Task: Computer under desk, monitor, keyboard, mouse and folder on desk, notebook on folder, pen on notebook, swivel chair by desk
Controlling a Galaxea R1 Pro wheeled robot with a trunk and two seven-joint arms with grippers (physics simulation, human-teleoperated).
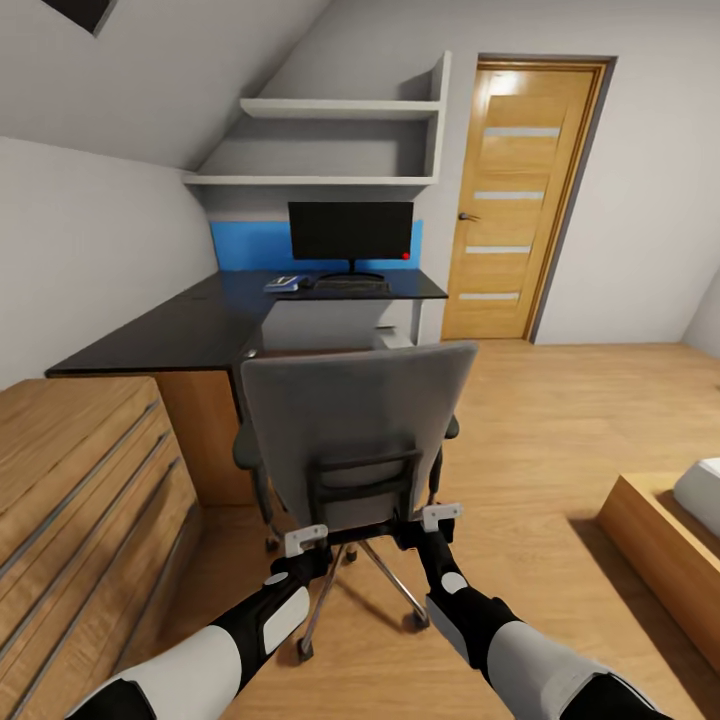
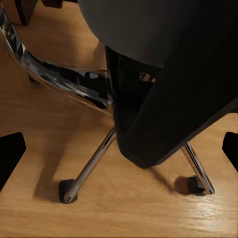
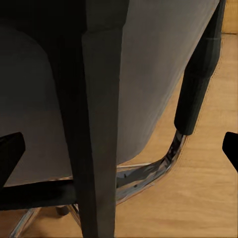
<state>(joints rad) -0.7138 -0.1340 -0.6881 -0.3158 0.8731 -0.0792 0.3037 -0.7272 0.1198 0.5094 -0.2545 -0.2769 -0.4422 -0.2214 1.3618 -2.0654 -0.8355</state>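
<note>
So the swivel chair [image 1: 355,430] sits on the wood floor [image 1: 560,440] with its tall grey back toward the robot, right in front of the desk [image 1: 190,325]. Both arms reach in low behind it: the left gripper [image 1: 306,541] and the right gripper [image 1: 441,517] are both spread wide, holding nothing, right up against the lower frame of the backrest. At the desk's far edge stands the monitor [image 1: 350,231], the keyboard [image 1: 352,286] just before it, and the blue folder [image 1: 283,284] beside that.
</note>
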